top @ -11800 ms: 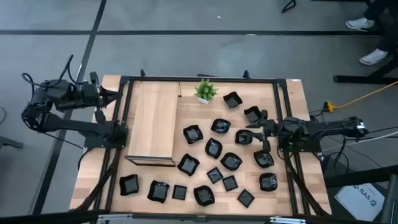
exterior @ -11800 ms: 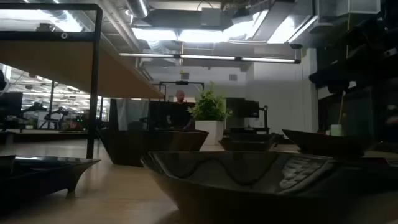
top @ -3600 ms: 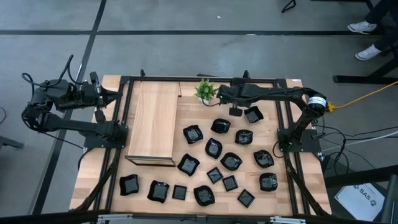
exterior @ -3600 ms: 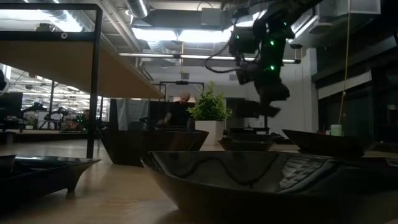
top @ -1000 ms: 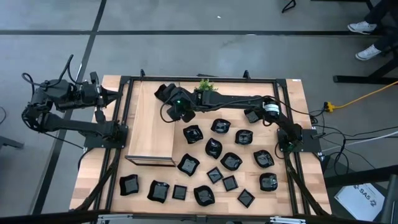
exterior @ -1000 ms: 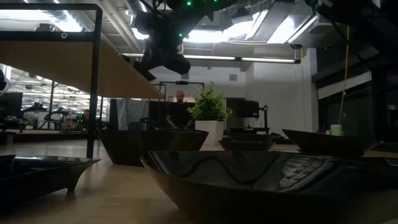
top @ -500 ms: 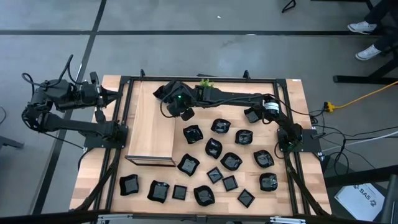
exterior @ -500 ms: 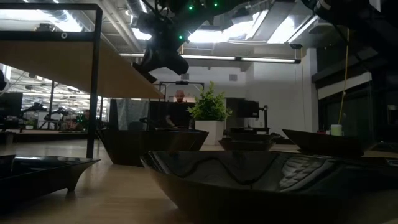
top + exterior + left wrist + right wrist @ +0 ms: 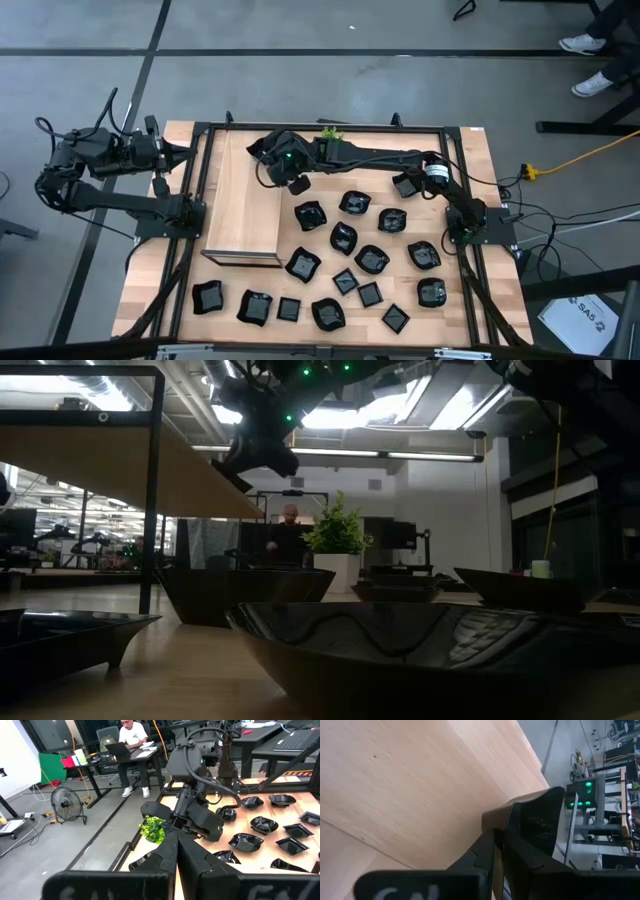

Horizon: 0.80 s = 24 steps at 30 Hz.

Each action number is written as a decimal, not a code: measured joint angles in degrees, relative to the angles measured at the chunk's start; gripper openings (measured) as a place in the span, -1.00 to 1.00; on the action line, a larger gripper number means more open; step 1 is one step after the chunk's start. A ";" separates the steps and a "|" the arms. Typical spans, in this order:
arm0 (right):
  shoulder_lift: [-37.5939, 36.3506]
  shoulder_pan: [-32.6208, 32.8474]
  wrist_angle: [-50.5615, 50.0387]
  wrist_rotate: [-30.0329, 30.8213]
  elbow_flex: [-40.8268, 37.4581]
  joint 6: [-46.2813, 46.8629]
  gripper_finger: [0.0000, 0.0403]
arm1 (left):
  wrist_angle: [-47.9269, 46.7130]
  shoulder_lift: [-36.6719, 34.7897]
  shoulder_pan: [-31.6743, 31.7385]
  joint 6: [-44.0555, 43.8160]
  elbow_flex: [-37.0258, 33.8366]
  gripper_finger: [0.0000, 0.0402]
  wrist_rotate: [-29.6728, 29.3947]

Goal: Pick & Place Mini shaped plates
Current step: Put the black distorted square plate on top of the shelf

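The room around me is an open workshop with a grey floor (image 9: 300,70). A person (image 9: 131,732) sits at a desk beyond the rig, and a floor fan (image 9: 67,802) stands nearer.

My worktop (image 9: 470,160) is pale wood inside a black frame (image 9: 320,126). On its left part stands a raised wooden shelf (image 9: 240,215), smooth and bare where my right wrist camera looks down on it.

My left arm waits off the worktop's left edge, its end effector (image 9: 175,845) pressed together and holding nothing. My right arm reaches right across the worktop, so my right end effector (image 9: 496,836) hangs over the far end of the shelf.

Most of the mini shaped plates (image 9: 343,238) lie scattered on the worktop to the right of the shelf. The potted plant (image 9: 152,829) sits at the far edge, just beside my outstretched arm.

One glossy black plate (image 9: 537,820) is at the tip of my right end effector, tilted on edge just above the shelf. I am gripping it by the rim.

As I see it, the plate is steeply tilted, so released like this it could tip over or skid on the smooth wood toward the near edge. My long reach also puts my arm close to the plant.
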 joint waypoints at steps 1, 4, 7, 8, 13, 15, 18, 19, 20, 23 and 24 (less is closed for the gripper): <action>0.00 0.00 0.37 0.00 0.00 0.98 -0.81 | 0.00 0.00 0.00 0.00 0.00 -0.98 0.00; 0.00 0.00 1.19 0.00 0.00 2.55 -0.81 | 0.00 0.00 0.00 0.00 0.00 -0.98 0.01; 0.00 0.00 1.42 -0.51 0.00 2.83 -0.81 | 0.00 0.00 0.01 0.00 0.00 -0.98 0.02; 0.00 0.00 1.50 -0.98 0.00 3.06 -0.81 | 0.00 0.00 0.01 0.01 0.00 -0.98 0.02; 0.00 0.00 1.54 -1.87 0.00 3.71 -0.81 | 0.00 0.00 0.00 0.02 0.00 -0.98 0.02; 0.00 0.00 1.52 -1.88 0.00 3.71 -0.81 | 0.00 0.00 0.02 0.01 0.00 -0.98 0.01; 0.00 0.00 1.54 -1.88 0.00 3.71 -0.81 | 0.00 0.01 0.01 0.01 0.00 -0.98 0.01; 0.00 0.00 1.52 -1.88 0.00 3.71 -0.81 | 0.00 0.00 0.02 0.01 0.00 -0.98 0.00; 0.00 0.00 1.51 -1.88 0.00 3.71 -0.81 | 0.00 0.00 0.01 0.00 0.00 -0.98 0.02; 0.00 0.00 1.49 -1.84 0.00 3.71 -0.81 | 0.00 0.00 0.02 0.00 0.00 -0.98 0.02; 0.00 0.00 1.42 -1.84 0.00 3.71 -0.81 | 0.00 0.00 0.01 0.01 0.00 -0.98 0.00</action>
